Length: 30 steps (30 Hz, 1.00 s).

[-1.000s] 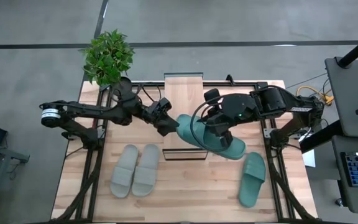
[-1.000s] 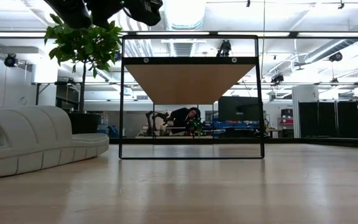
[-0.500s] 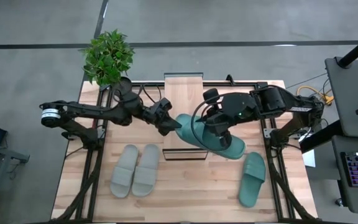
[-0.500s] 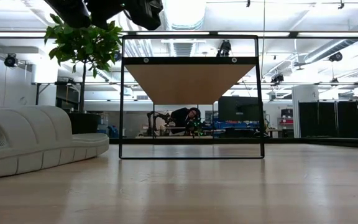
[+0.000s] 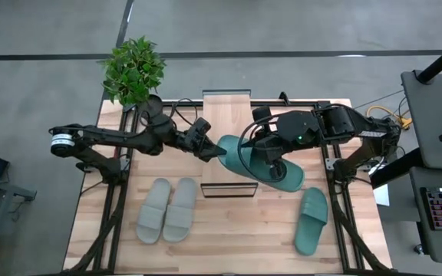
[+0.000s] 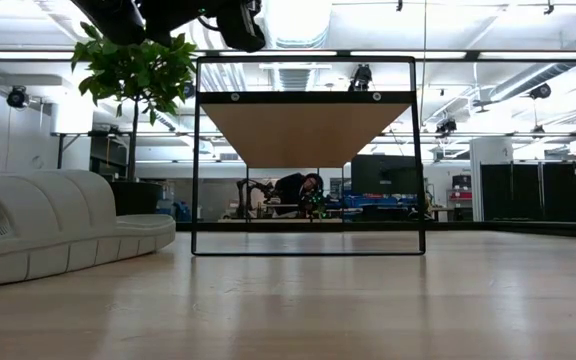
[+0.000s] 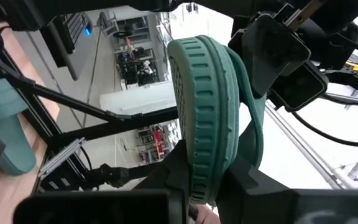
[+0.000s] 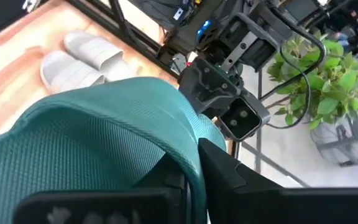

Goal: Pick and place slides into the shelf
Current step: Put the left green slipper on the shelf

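A teal slide (image 5: pixel 288 178) hangs in the air over the shelf (image 5: pixel 226 115), whose wood top shows from below in the low view (image 6: pixel 308 130). My left gripper (image 5: pixel 212 152) is shut on the slide's left end, and the left wrist view shows its ribbed sole (image 7: pixel 204 93). My right gripper (image 5: pixel 271 162) is shut on the slide's wide strap (image 8: pixel 104 143). The other teal slide (image 5: pixel 311 221) lies sole down on the table at the near right. The grey pair (image 5: pixel 166 209) lies side by side at the near left. My left gripper pinches the slide's left end (image 7: pixel 199 177) between its two fingers, which come roughly level from the table's left. The slide is roughly flat there, clear of the shelf. My right gripper has the strap's edge (image 8: pixel 188 158) between its fingers, slanting down from the right. The strap hides how far back it reaches.
A potted plant (image 5: pixel 134 69) stands at the table's far left corner, behind the left arm. The table's black frame rails (image 5: pixel 117 199) run along both sides. Bare wood lies between the grey pair and the near teal slide.
My left gripper has rolled a little at the slide's left end. The held slide has shifted slightly: its right end has swung a bit toward the far edge. Both arms have otherwise stayed in place.
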### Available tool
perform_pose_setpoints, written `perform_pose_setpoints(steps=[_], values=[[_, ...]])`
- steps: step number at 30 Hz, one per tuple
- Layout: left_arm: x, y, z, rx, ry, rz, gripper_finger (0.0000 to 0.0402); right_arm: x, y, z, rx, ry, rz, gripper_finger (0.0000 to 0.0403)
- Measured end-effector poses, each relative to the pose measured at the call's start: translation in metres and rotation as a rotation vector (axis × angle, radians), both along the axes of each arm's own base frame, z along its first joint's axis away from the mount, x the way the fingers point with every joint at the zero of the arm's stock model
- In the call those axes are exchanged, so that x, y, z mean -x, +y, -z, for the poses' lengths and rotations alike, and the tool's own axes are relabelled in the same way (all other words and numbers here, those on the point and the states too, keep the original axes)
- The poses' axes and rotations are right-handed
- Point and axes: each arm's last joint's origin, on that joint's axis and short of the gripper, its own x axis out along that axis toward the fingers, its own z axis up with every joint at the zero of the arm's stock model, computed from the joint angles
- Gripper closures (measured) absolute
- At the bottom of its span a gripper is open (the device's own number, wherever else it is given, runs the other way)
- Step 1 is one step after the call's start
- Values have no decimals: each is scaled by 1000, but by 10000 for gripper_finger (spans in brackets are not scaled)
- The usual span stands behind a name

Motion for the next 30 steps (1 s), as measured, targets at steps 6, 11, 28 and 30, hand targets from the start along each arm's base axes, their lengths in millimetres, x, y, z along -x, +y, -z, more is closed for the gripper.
perform_pose_setpoints(steps=[6, 11, 28, 30], values=[[2, 6, 3, -8, -4, -48, 378, 6, -5, -5, 15, -28, 173, 341], [3, 10, 7, -8, 3, -87, 378, 16, -11, -14, 58, -36, 308, 312], [42, 8, 12, -21, 92, -195, 379, 72, -26, -63, -68, -260, 546, 313], [52, 6, 8, -52, 136, -232, 379, 78, -27, -65, -72, -267, 547, 317]])
